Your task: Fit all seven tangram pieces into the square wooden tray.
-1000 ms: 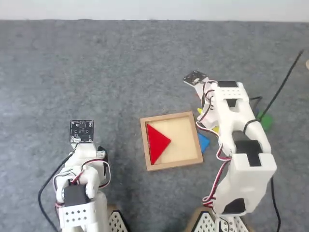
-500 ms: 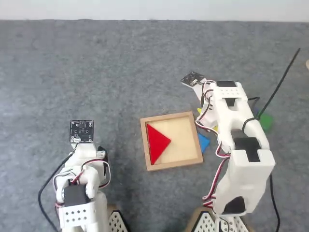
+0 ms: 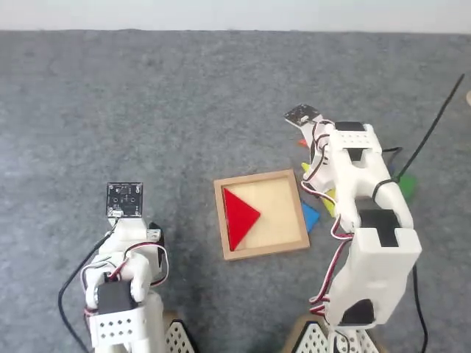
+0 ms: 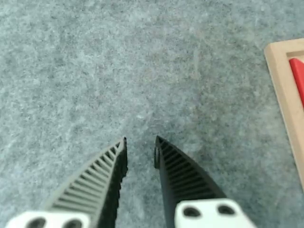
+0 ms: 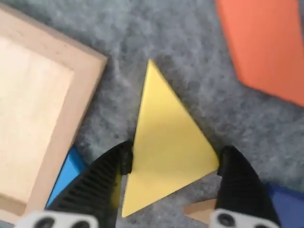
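"Well, what had changed over that last second?"

"Little. In the high view the right arm had eased slightly farther out from its base. A sliver of the orange piece showed past its wrist, where it had been covered before. The left arm had not stirred."

"And the right arm's fingers?"

"Spread open, low over the grey worktop, with the yellow triangle lying flat between them. One fingertip sat right against its long edge, the other just beside a corner. Whether either pressed on it, I couldn't tell."

"What lay around them?"

"The orange piece lay beyond the fingertips, apart from the triangle. Outside one finger was a corner of the wooden tray, with a blue piece just beside its rim."

"Had the tray shifted?"

"No. It sat where it had been, and the red triangle lay inside, against the side nearer the left arm."

"The left arm's fingers?"

"Narrowly parted, holding nothing, over bare worktop. The tray's rim lay off to one side, well past the fingertips."
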You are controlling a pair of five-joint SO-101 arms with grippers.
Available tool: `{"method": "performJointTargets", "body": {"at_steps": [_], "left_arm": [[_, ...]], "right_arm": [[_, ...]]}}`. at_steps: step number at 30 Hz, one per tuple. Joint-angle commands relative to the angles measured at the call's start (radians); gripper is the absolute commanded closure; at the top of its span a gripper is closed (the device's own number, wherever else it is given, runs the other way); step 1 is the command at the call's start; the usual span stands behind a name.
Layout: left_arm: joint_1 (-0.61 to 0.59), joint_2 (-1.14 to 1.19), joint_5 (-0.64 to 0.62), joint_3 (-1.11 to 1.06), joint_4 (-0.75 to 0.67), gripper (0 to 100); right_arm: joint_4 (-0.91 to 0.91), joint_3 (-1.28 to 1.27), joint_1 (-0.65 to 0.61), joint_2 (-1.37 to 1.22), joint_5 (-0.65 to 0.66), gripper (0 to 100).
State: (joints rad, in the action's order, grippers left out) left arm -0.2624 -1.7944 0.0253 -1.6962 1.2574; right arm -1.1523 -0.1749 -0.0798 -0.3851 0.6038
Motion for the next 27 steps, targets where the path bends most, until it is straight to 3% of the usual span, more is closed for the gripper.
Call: {"method": "performJointTargets", "body": {"at_steps": [1, 8, 15, 18, 23, 27], "left_arm": [[-0.003, -0.020, 0.002, 0.013, 0.003, 91], [-0.003, -0.020, 0.002, 0.013, 0.003, 91], [-0.003, -0.020, 0.002, 0.013, 0.003, 91], [-0.003, -0.020, 0.002, 0.013, 0.003, 91], [-0.003, -0.020, 0.002, 0.013, 0.003, 91], [-0.003, -0.020, 0.002, 0.013, 0.003, 91]], "right_arm": [[-0.013, -0.008, 0.015, 0.008, -0.017, 83.7], [-0.005, 0.008, 0.013, 0.047, -0.101, 95.9], [-0.018, -0.009, 0.019, 0.162, -0.115, 95.3], [-0.018, -0.049, 0.054, 0.225, -0.114, 89.9], [-0.028, -0.129, 0.125, 0.357, -0.087, 72.9], [-0.134, -0.244, 0.134, 0.473, -0.118, 69.6]]}}
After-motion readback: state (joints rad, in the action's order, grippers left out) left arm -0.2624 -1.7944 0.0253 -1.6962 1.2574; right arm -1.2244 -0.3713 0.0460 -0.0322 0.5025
